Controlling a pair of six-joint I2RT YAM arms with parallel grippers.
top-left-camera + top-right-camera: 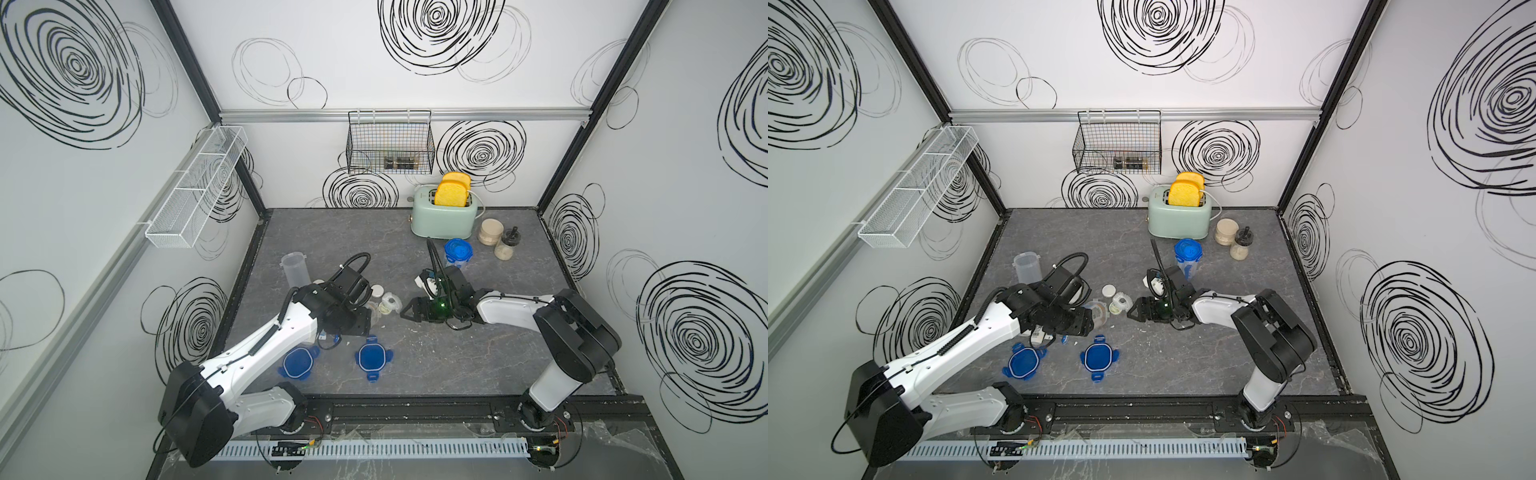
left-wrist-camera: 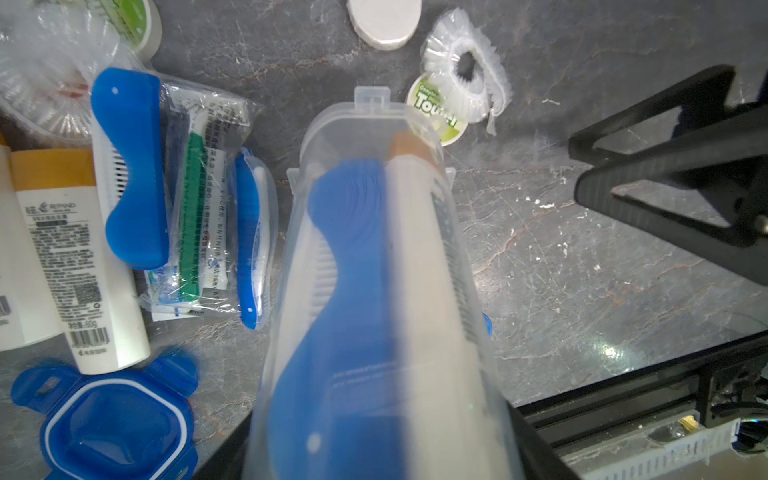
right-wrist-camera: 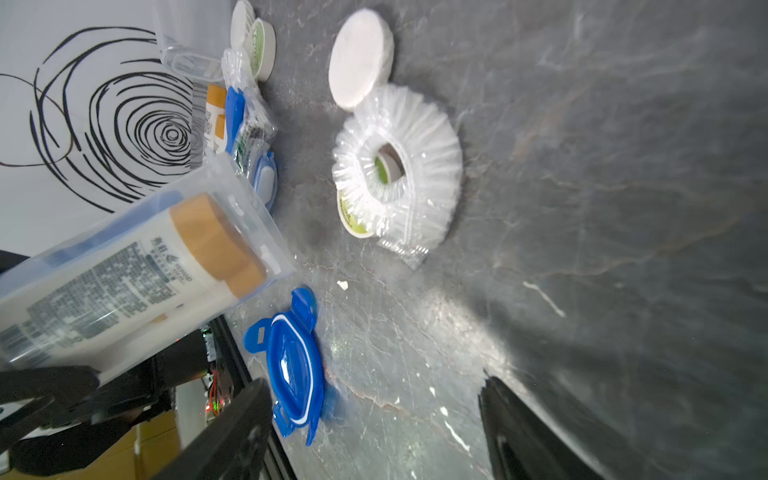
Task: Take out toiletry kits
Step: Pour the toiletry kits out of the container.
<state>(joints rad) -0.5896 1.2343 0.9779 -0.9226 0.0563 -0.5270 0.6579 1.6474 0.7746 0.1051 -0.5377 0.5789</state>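
One kit (image 2: 199, 216) lies loose at the left of the left wrist view; your left gripper (image 1: 1077, 322) clamps the tilted container (image 2: 374, 270), bottles (image 3: 137, 270) and comb (image 2: 332, 291) inside at frame centre, so next, probably, bring the empty, jaws-apart right gripper (image 1: 406, 311) to its mouth.

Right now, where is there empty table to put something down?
Bare table lies between the blue lids and the right arm, and at the back between the empty tub and toaster. It is crowded in the middle, where loose toiletries lie around the held tub, beside the right gripper.
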